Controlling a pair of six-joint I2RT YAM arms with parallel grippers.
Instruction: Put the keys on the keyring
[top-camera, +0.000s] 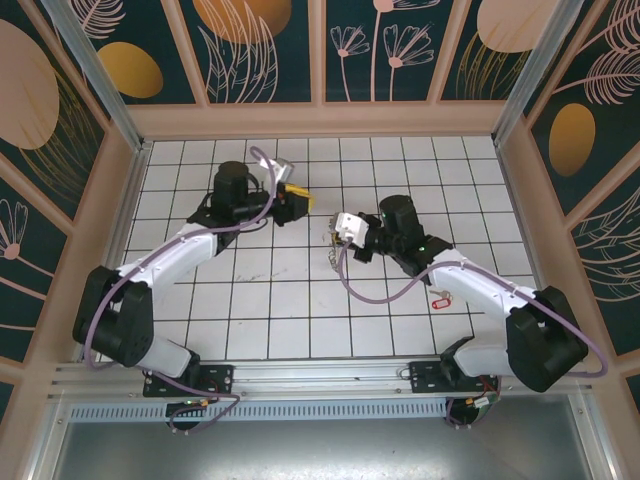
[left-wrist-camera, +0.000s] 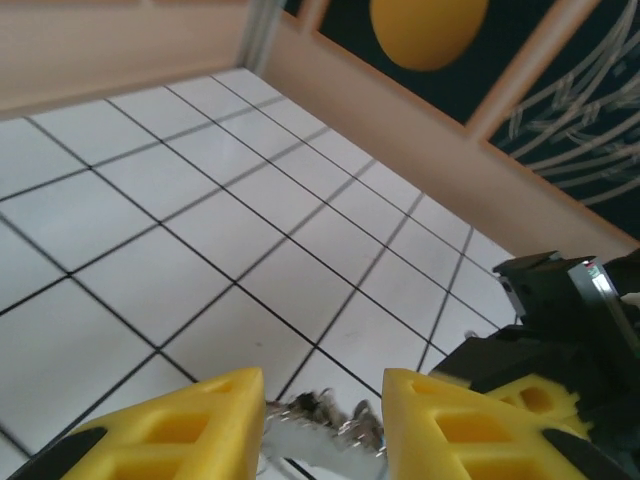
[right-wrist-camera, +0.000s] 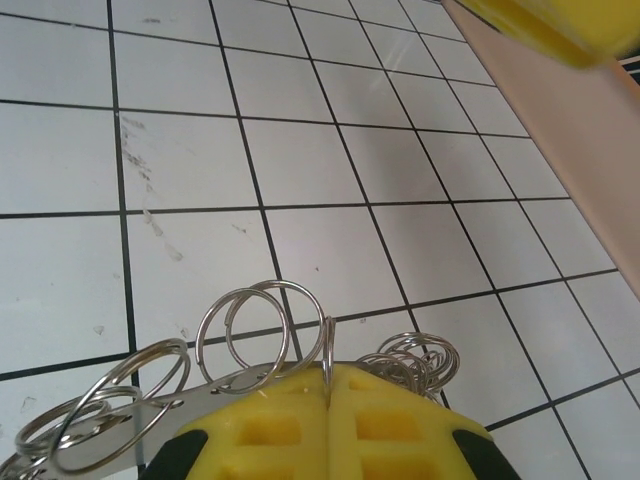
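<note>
My right gripper is shut on one thin wire loop of the keyring, whose flat silvery band and several loops fan out on both sides of the yellow fingers. From above, the right gripper holds the keyring just over the mid-table tiles. My left gripper is close behind it. Its fingers stand apart, so the left gripper is open. A blurred stretch of the loop-fringed keyring lies across the gap. One key with a red tag rests on the tiles beside the right forearm.
The black body of the right arm crowds the right side of the left wrist view. Wooden walls box in the white tiled floor. A purple cable loops over the tiles near the right arm.
</note>
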